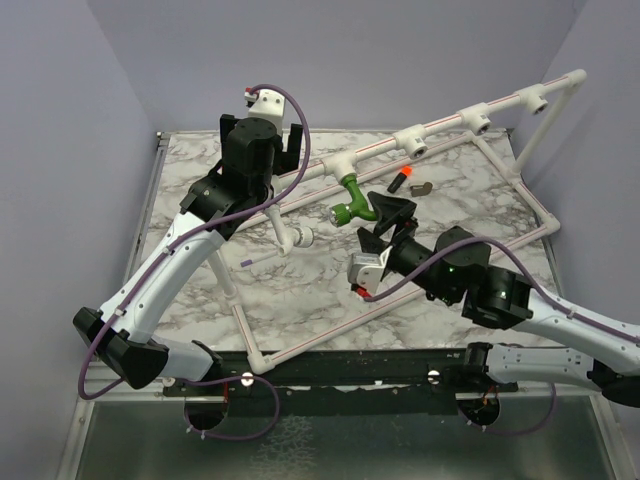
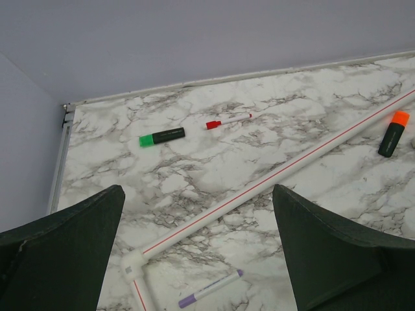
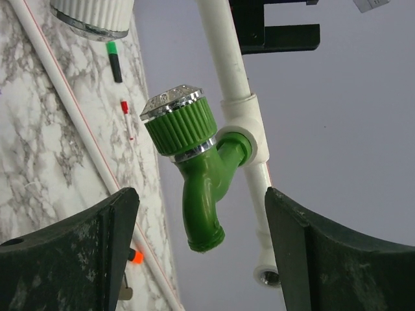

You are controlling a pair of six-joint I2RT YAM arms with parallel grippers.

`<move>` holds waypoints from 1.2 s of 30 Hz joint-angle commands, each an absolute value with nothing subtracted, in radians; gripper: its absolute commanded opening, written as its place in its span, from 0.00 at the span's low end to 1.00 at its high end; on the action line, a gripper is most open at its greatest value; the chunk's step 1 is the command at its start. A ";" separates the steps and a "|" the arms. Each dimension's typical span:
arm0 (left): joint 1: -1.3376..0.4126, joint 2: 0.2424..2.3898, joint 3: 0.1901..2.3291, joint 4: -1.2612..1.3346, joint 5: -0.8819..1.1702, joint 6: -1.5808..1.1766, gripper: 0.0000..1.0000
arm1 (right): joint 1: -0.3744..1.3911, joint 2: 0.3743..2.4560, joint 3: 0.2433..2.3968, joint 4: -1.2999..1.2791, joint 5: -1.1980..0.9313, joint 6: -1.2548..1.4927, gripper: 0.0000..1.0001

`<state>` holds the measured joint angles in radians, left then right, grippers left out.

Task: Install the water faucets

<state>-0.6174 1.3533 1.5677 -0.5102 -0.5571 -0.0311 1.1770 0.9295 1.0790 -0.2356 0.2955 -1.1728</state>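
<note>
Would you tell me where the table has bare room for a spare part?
Bare marble lies between the purple pen and the near pipe, and between the orange marker and the right-hand pipe. It is crowded around the green faucet, at the right gripper.

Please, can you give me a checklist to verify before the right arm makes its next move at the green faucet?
1. Green faucet sits in its tee socket: ok.
2. Thread fully tight: cannot tell.
3. Right gripper jaws open, one on either side of the faucet, not touching: ok.
4. Left gripper open and empty: ok.
5. Next socket on the pipe empty: ok.
6. Second faucet in view to pick: not ok, none seen.
</note>
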 commanded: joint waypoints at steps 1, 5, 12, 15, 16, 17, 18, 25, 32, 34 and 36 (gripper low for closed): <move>-0.629 1.333 1.571 -0.539 -0.534 -0.012 0.97 | 1.184 0.964 1.012 -0.019 0.395 -1.408 0.82; -0.629 1.335 1.571 -0.538 -0.534 -0.012 0.98 | 1.190 0.989 0.941 0.171 0.441 -1.481 0.79; -0.629 1.340 1.572 -0.538 -0.534 -0.012 0.98 | 1.199 1.013 0.872 0.317 0.462 -1.533 0.68; -0.629 1.343 1.571 -0.538 -0.535 -0.012 0.98 | 1.209 1.015 0.857 0.345 0.466 -1.522 0.62; -0.629 1.344 1.571 -0.539 -0.535 -0.012 0.98 | 1.215 1.017 0.850 0.359 0.468 -1.521 0.59; -0.629 1.344 1.571 -0.538 -0.535 -0.012 0.98 | 1.220 1.018 0.847 0.368 0.473 -1.514 0.55; -0.629 1.345 1.571 -0.537 -0.535 -0.011 0.98 | 1.225 1.021 0.846 0.374 0.478 -1.502 0.50; -0.629 1.347 1.567 -0.537 -0.538 -0.009 0.98 | 1.264 1.032 0.821 0.450 0.523 -1.346 0.01; -0.629 1.347 1.567 -0.537 -0.541 -0.008 0.98 | 1.275 1.039 0.811 0.545 0.551 -0.953 0.01; -0.629 1.345 1.566 -0.537 -0.541 -0.008 0.98 | 1.275 1.039 0.814 0.571 0.563 -0.840 0.00; -0.629 1.345 1.566 -0.537 -0.543 -0.008 0.98 | 1.275 1.036 0.812 0.601 0.566 -0.751 0.00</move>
<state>-0.6239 1.3533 1.5677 -0.5186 -0.5507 -0.0174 1.2568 1.0248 0.8303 0.3767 0.5480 -1.2896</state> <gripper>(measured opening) 0.975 0.344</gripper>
